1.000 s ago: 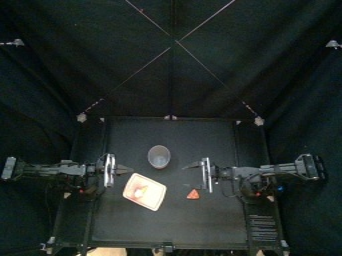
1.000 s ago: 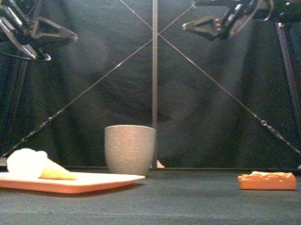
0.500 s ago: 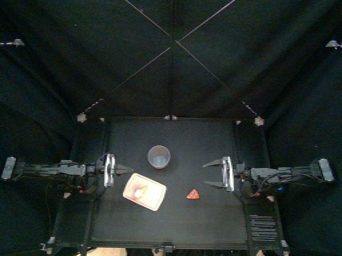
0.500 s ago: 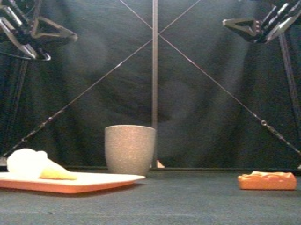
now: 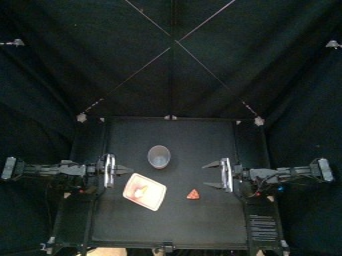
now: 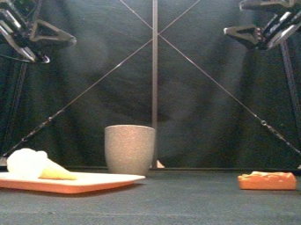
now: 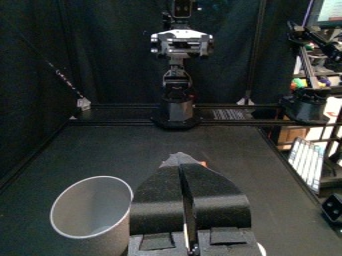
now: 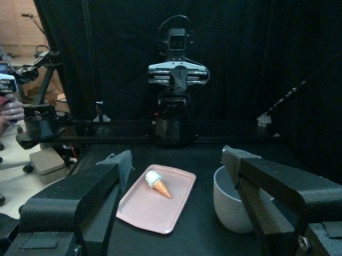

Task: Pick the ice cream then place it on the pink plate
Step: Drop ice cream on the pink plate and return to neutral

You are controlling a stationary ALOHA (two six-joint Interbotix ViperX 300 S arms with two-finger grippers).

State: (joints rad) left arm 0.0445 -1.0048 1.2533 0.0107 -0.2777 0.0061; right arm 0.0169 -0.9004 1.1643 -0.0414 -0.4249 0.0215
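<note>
The ice cream (image 6: 35, 164), a white scoop on an orange cone, lies on the pink plate (image 6: 100, 181) at the table's front left. From above, the ice cream (image 5: 139, 186) lies across the middle of the plate (image 5: 155, 198). My right gripper (image 5: 215, 170) hangs open at the right, high above the table and well clear of the plate. In the right wrist view the cone (image 8: 159, 184) and plate (image 8: 144, 208) show between the spread jaws of the right gripper (image 8: 178, 160). The left gripper (image 5: 112, 168) rests shut at the left, and the left wrist view shows that gripper (image 7: 187, 168) with its jaws pressed together.
A tall grey speckled cup (image 5: 159, 154) stands behind the plate, near the table's middle. A small orange-red toy (image 5: 194, 193) lies to the right of the plate, low at the right in the front view (image 6: 267, 180).
My right gripper has drawn back toward the right side of the table, still open. The left arm, plate and ice cream have not moved.
</note>
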